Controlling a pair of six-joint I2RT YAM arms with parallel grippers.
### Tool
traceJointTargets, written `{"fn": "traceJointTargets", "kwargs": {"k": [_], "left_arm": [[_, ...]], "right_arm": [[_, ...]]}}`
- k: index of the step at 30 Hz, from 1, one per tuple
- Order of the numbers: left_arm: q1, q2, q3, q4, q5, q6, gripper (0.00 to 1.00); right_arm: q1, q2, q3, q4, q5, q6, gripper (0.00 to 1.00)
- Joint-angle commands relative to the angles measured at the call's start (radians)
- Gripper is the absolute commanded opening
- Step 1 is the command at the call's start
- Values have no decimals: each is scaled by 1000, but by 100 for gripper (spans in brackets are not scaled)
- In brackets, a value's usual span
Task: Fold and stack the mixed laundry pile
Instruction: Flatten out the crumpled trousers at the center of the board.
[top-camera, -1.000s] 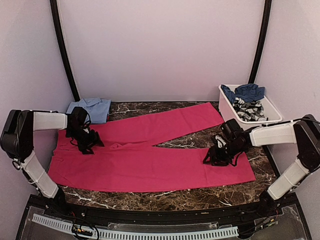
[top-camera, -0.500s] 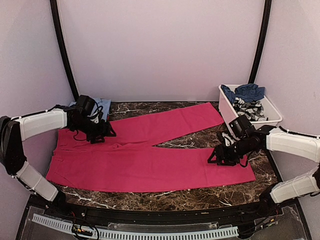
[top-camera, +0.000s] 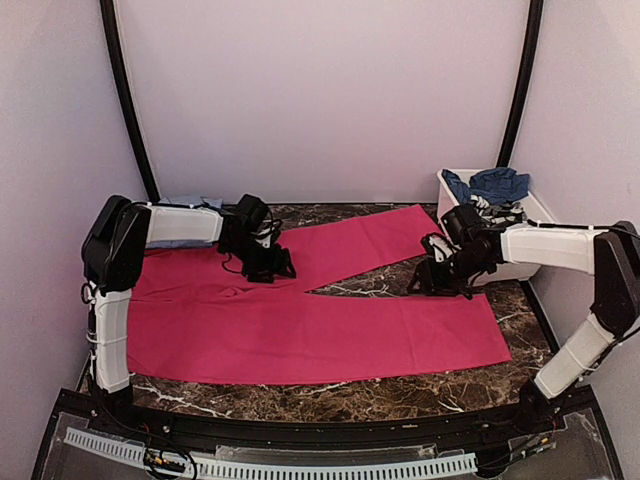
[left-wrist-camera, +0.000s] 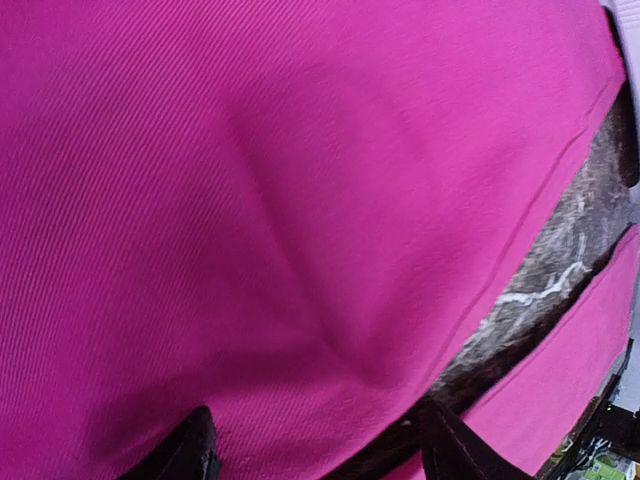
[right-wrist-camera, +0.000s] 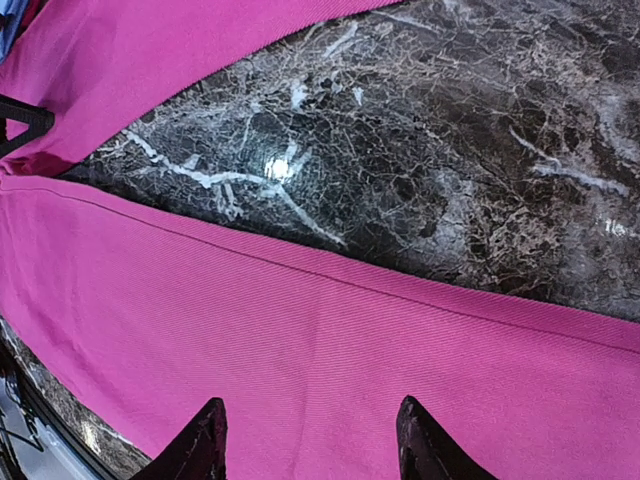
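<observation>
The large magenta-pink garment of the mixed laundry pile is a pair of trousers spread flat on the marble table, legs pointing right. My left gripper hovers open over the upper leg near the crotch. In the left wrist view its gripper spans pink cloth by the leg's inner edge, holding nothing. My right gripper stands open at the lower leg's inner edge. The right wrist view shows this gripper just above the cloth, empty.
A white tub at the back right holds a navy-blue garment and a grey-and-white patterned one. A light blue shirt lies at the back left, partly behind the left arm. Bare marble shows between the legs.
The left gripper has travelled right along the upper leg, from the waist end to the crotch. The right gripper has moved a little farther back, to the lower leg's inner edge.
</observation>
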Motion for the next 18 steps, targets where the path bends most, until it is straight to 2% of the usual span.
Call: {"fn": "traceJointTargets", "kwargs": {"k": [1,5,10,15,18], "left_arm": [[21,4,-57,-69,-36,-51,69],[24,-32,-204,-37,-32,-82,68],[25,-131,-372,-25,-71,-71,68],[50,-211,-410,-52,-104,-32,68],[55,-244,-372,-79,-129,9,68]], "right_arm": [[0,53,30,46,-36,-47,54],[16,67,-50,96,-80,-21,54],[99,97,-183,180,-112,63,53],[172,89,-273,225,-132,155,52],[200,40,-296,213,-155,180,52]]}}
